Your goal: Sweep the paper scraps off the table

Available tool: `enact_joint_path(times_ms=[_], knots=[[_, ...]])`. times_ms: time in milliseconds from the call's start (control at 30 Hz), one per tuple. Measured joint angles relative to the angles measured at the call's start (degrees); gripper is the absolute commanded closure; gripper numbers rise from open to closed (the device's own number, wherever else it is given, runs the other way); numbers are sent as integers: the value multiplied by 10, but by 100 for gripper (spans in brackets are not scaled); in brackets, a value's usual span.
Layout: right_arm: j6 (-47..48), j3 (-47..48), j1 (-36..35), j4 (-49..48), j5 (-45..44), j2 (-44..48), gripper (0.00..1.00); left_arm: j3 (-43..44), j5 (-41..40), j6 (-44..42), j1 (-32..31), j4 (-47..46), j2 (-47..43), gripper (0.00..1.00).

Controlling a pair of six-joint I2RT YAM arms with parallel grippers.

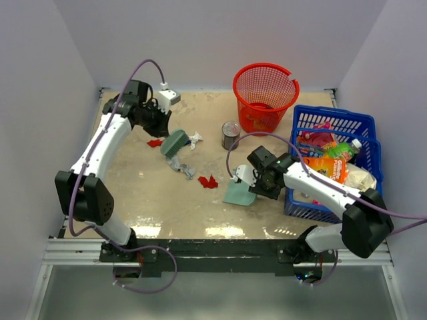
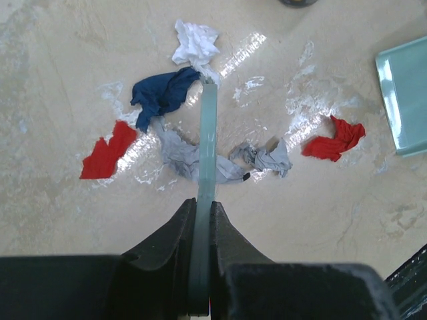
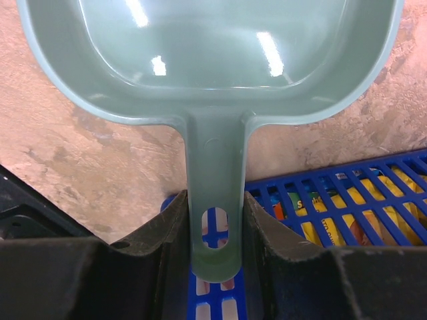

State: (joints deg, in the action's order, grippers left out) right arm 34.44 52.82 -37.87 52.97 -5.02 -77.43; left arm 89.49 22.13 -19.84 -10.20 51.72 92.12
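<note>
Status: tools in hand, but no sweeping result to show yet. L gripper (image 2: 203,212) is clamped tight on the thin pale-green handle of the grey-green hand brush (image 1: 175,142). R gripper (image 3: 215,215) is clamped on the flat handle of the pale green plastic dustpan (image 3: 207,60). Pan interior is bare as far as the R wrist view shows, so nothing collected.

Paper scraps all lie loose on the beige mottled glossy table (image 1: 133,200), left of centre:
- crumpled white scrap (image 2: 195,43) and dark blue scrap (image 2: 163,93), both by the brush tip
- red scrap (image 2: 107,150), off to one side
- grey-blue scraps (image 2: 183,157), strung across the brush line
- second red scrap (image 2: 335,139), nearest the pan but apart from it

Six seen; others may be hidden.

Room:
- Pan sits to the right of the pile with bare tabletop between, so judged a clear sweep lane.
- Silver tin can (image 1: 230,135) stands just behind that lane, w/ the red mesh plastic basket (image 1: 265,97) beyond it.
- Blue plastic crate (image 1: 333,160) is directly to the right of R gripper, so no backing-off room there.
- Table is open toward the black front rail (image 1: 213,248).
- L arm runs near the lilac side wall (image 1: 33,100).
</note>
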Motion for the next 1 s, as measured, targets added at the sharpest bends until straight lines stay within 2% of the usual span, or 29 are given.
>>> enact_joint_path(times_ms=[400, 500, 667, 733, 867, 1000], knots=[[0, 3, 0, -17, 0, -21, 100, -13, 38, 15, -63, 17, 77, 100], [1, 3, -3, -19, 0, -21, 100, -18, 73, 29, -87, 16, 80, 100], [5, 3, -17, -20, 1, -23, 100, -45, 196, 64, -114, 19, 80, 100], [5, 3, -21, -20, 2, -27, 100, -51, 248, 83, -114, 19, 80, 100], [5, 3, -22, -20, 2, -28, 100, -51, 290, 96, -99, 16, 79, 100], [5, -1, -22, -20, 2, -23, 100, -50, 311, 99, -45, 19, 73, 100]])
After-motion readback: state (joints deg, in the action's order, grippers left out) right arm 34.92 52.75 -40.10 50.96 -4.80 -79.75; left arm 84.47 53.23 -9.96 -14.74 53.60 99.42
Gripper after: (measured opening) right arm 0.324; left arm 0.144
